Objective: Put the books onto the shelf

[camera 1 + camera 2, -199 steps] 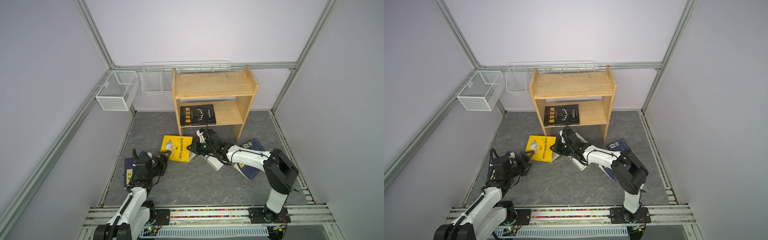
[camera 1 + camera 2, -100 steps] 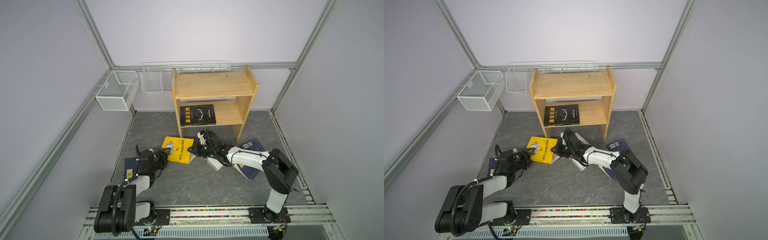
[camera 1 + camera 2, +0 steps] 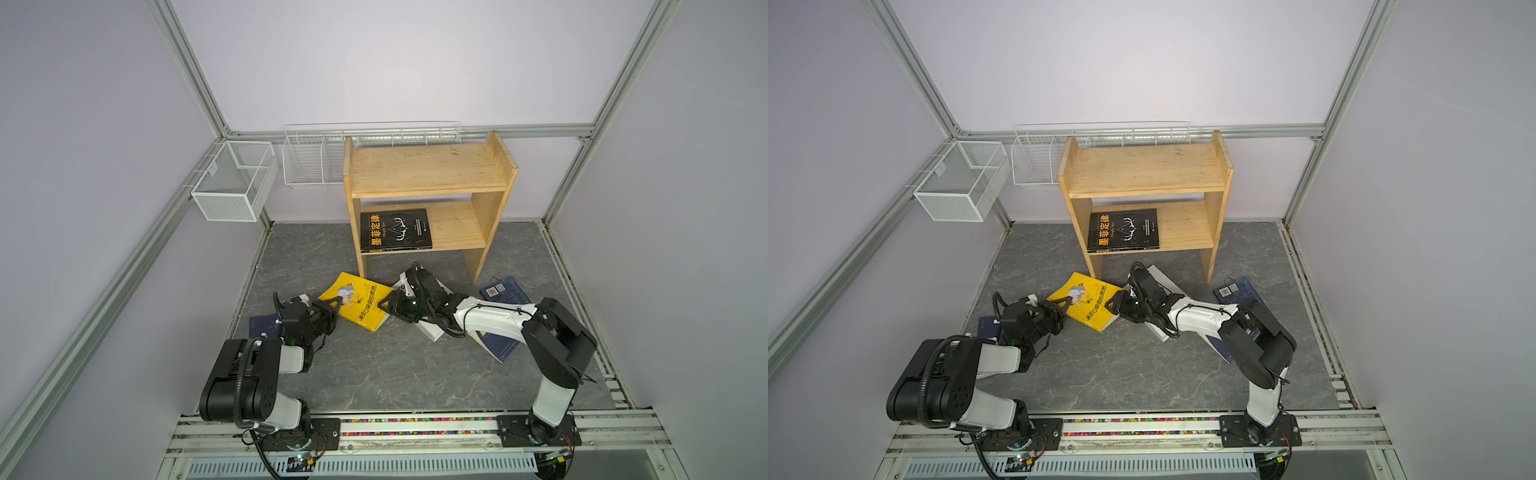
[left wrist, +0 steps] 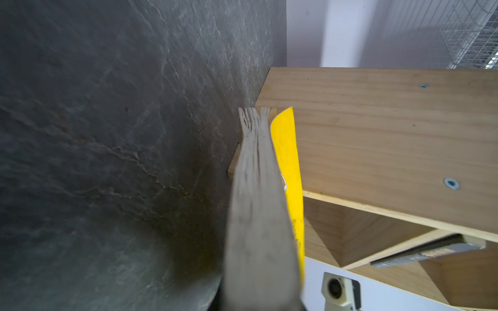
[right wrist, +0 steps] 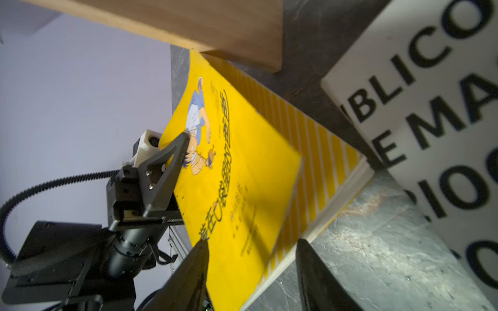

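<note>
Left claw (image 3: 331, 309) has clamped yellow book (image 3: 360, 304) by its edge; right claw (image 3: 387, 306) now gapes.

Lilac walls (image 3: 415, 62) framed in aluminium rails (image 3: 540, 130), dark marbled floor (image 3: 395, 374), white wire baskets (image 3: 232, 183) hanging

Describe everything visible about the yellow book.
The yellow book is a paperback with a cartoon figure and black characters on its cover, which gapes above a yellow-striped page. It sits slanted on the floor before the shelf. The left gripper clamps one edge; the right gripper, jaws open, straddles the opposite one.
</note>
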You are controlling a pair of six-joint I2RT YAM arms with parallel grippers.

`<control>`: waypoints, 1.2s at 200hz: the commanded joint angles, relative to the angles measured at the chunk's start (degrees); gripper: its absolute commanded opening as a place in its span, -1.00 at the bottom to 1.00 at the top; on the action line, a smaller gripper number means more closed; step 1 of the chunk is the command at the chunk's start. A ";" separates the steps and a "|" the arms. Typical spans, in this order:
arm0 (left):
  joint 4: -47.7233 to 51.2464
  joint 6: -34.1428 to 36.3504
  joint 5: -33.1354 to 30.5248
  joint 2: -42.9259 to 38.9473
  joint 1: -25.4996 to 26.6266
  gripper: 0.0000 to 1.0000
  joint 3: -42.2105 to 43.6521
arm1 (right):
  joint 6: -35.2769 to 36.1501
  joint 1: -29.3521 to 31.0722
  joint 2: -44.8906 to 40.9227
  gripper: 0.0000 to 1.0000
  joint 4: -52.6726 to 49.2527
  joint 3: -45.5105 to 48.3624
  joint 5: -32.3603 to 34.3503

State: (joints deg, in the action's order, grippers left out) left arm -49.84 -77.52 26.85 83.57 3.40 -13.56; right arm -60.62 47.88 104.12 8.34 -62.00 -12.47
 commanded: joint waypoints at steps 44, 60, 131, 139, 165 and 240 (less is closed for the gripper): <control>40.16 18.28 -2.98 -33.39 1.04 -0.95 -6.72 | 7.53 -0.18 -9.31 0.44 -2.61 0.76 3.61; 54.55 24.91 -5.22 -44.74 1.46 -1.00 -11.75 | 9.02 -0.49 -12.12 0.57 -0.94 1.34 2.85; 58.00 29.46 0.15 -53.29 1.70 -1.00 -33.34 | 17.50 -1.38 -30.60 0.77 10.67 4.90 2.53; 54.23 29.52 0.04 -51.92 1.70 -1.00 -35.86 | 18.82 -1.43 -32.47 0.77 11.31 5.31 3.22; 39.49 26.67 -0.39 -45.14 1.78 -1.00 -42.69 | 19.15 -1.47 -35.62 0.77 17.33 6.26 -0.34; 24.42 32.08 -7.87 -27.66 18.19 -1.00 -54.80 | 8.11 -0.58 -26.98 0.83 43.68 2.69 -11.11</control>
State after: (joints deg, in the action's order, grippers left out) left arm -16.88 -48.90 22.41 53.67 17.78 -64.58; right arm -48.01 46.85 74.26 39.90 -57.04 -19.42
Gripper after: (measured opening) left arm 0.126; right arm 0.901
